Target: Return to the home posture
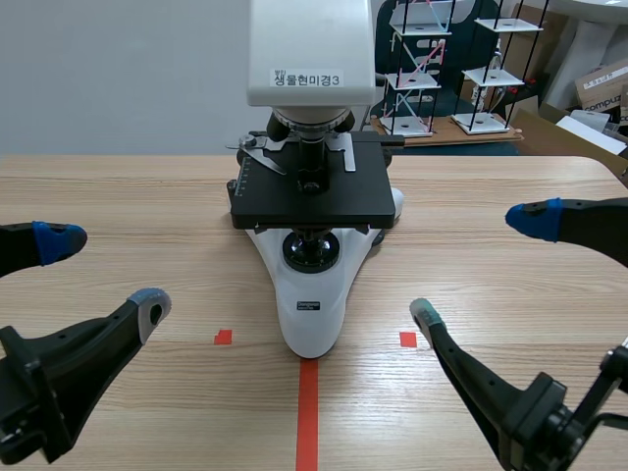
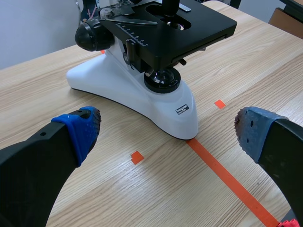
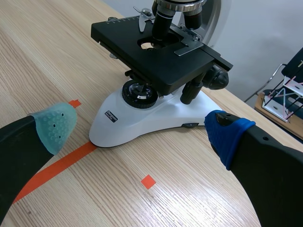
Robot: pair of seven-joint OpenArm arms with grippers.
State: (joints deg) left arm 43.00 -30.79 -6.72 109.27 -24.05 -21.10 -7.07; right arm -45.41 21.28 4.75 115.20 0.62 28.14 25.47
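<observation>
1. White-and-black laboratory microscope [image 1: 312, 294] stands in the middle of the pale wooden table [image 1: 118, 196], between my two arms. A white sticker [image 1: 307, 77] on its head reads "생물현미경3"; the smaller line above that is too small to read.
2. On the front of its white base sits a small black nameplate [image 1: 310, 305]. I cannot make out the writing on it.
3. Beyond the table's far right, a brown cardboard box [image 1: 599, 83] shows letters beginning "compu"; the rest is cut off.
4. My left gripper [image 1: 106, 273] hangs low over the table to the left of the microscope's base, well apart from it. Its fingers are spread wide with nothing between them. In my left wrist view, the nose of the base lies ahead of that gap.
5. My right gripper [image 1: 479, 265] hangs low on the other side, also clear of the base. Its fingers are likewise spread wide and hold nothing, and the base lies ahead of them.
6. An orange-red tape line [image 1: 308, 412] runs from the nose of the base toward me. Two small tape squares [image 1: 224, 338] flank it, one on each side.
</observation>
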